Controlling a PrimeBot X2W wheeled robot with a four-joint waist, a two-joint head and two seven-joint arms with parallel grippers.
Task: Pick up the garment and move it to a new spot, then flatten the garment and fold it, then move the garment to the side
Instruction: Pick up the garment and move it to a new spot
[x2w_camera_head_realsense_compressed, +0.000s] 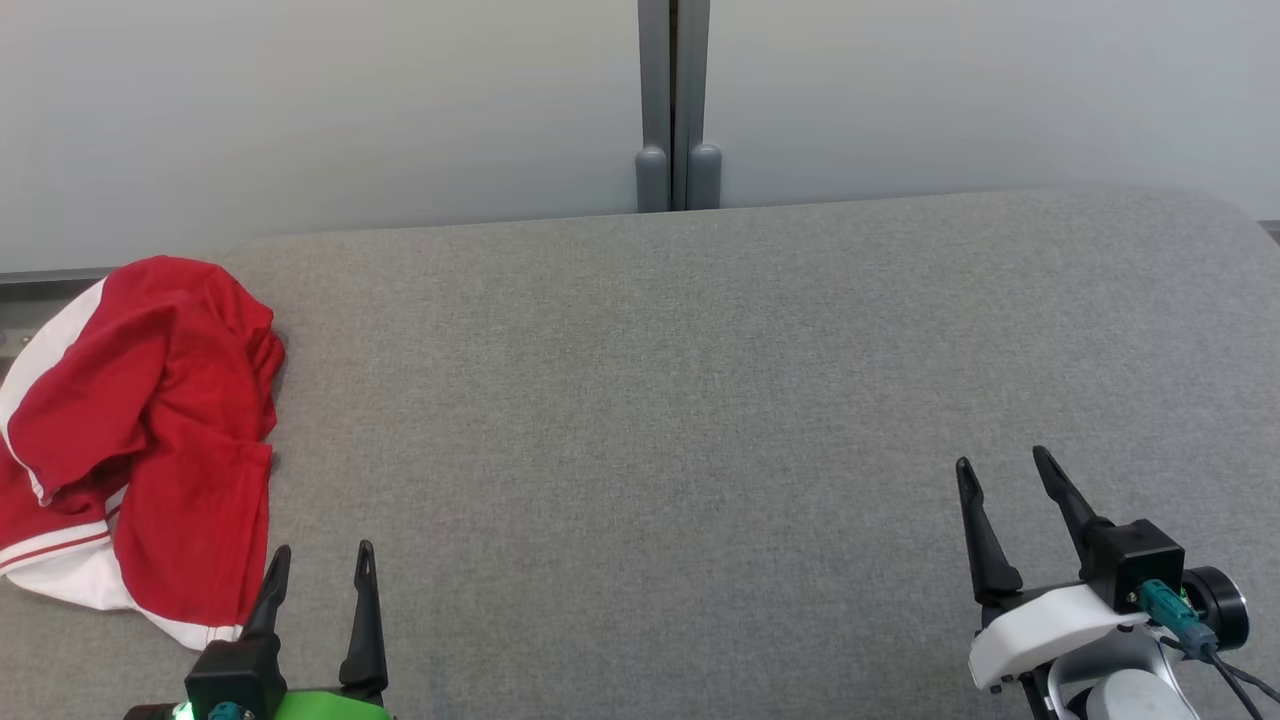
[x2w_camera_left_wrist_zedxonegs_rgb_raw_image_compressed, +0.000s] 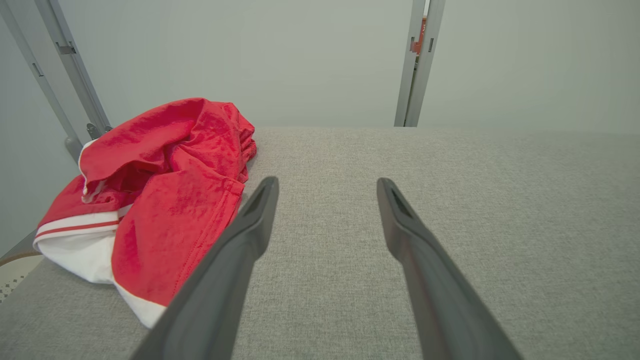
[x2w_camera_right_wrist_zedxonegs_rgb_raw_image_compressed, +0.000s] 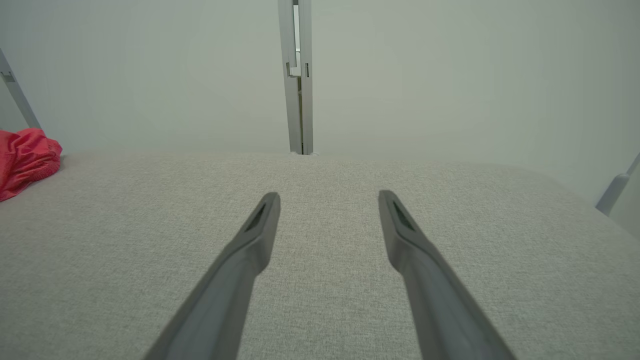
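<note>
A crumpled red-and-white garment (x2w_camera_head_realsense_compressed: 150, 420) is seen at the left edge of the grey fabric-covered table (x2w_camera_head_realsense_compressed: 650, 400), toward its far left corner; red cloth is bunched in loose folds, with a white panel along its left side and white bands with a thin red stripe at the near hem. In the left wrist view the garment (x2w_camera_left_wrist_zedxonegs_rgb_raw_image_compressed: 165, 200) is heaped to the left of the fingers, and in the right wrist view only a red corner of it (x2w_camera_right_wrist_zedxonegs_rgb_raw_image_compressed: 25, 155) is caught at the left border. The left gripper (x2w_camera_head_realsense_compressed: 322, 552) is held just beside the garment's near right hem, its jaws spread wide with nothing between them (x2w_camera_left_wrist_zedxonegs_rgb_raw_image_compressed: 327, 184); whether its left finger touches the cloth cannot be told. The right gripper (x2w_camera_head_realsense_compressed: 1002, 460) is placed well apart from the garment, over the table's near right part, its jaws likewise spread wide and gripping nothing (x2w_camera_right_wrist_zedxonegs_rgb_raw_image_compressed: 328, 196). Pale wall panels joined by a grey post (x2w_camera_head_realsense_compressed: 672, 100) are seen behind the table.
</note>
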